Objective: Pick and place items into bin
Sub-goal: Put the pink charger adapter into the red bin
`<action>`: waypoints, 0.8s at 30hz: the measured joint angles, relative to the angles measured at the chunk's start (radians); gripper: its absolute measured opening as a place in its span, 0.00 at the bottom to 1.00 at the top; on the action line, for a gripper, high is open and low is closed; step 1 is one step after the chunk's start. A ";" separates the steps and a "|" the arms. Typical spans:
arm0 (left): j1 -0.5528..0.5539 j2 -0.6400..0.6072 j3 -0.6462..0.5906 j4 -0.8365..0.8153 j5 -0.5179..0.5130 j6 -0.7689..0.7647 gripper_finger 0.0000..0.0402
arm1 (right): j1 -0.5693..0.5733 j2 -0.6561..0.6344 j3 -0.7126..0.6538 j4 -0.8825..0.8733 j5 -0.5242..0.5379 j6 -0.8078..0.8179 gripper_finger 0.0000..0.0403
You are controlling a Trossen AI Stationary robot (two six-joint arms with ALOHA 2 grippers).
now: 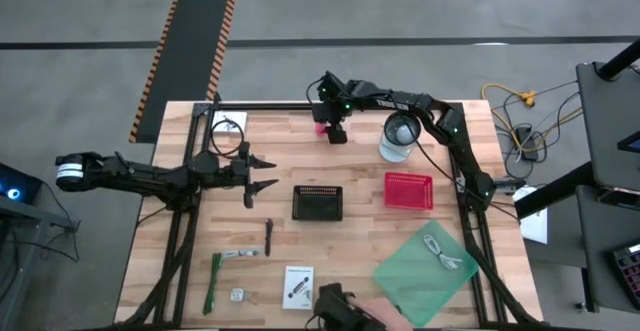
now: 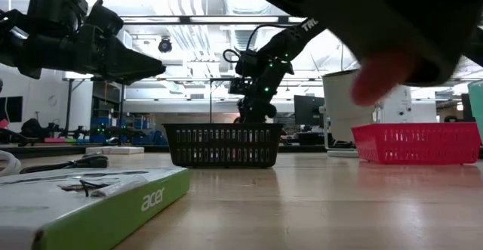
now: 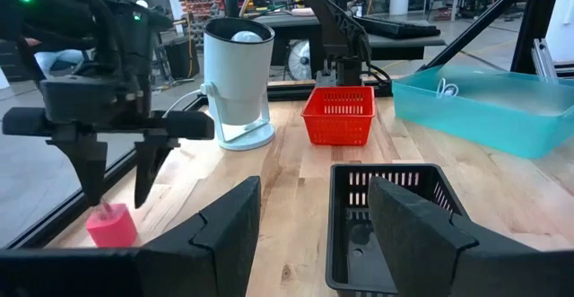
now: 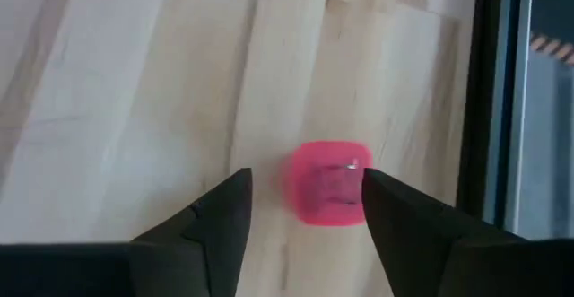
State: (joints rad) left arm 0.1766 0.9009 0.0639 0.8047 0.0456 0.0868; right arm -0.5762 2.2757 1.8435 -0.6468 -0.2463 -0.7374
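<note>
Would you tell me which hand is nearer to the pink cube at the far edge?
The right. The right hand hangs open just above the pink cube, while the left hand hovers open well off, left of the black basket.

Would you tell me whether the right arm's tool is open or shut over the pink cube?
Open: the right tool hangs above the pink cube, fingers apart, not gripping it.

This is a big robot lab or workshop. A wooden table [image 1: 300, 241] stands on a gray concrete floor [image 1: 400, 11]. A mat with black and orange stripes [image 1: 190, 41] lies on the floor just past the table's far edge. Beyond the table the room is wide and open, with pipes and long lights on the ceiling [image 2: 204, 23], and more desks with screens [image 2: 308, 110] and gear. Yellow cables [image 1: 515, 99] lie on the floor beside the table.
</note>
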 joint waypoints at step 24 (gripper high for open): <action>0.000 0.000 0.000 -0.001 0.000 0.000 0.48 | -0.004 0.046 0.036 -0.022 0.009 -0.026 0.33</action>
State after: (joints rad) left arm 0.1766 0.9012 0.0639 0.8040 0.0452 0.0868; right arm -0.5807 2.3215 1.8791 -0.6688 -0.2376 -0.7631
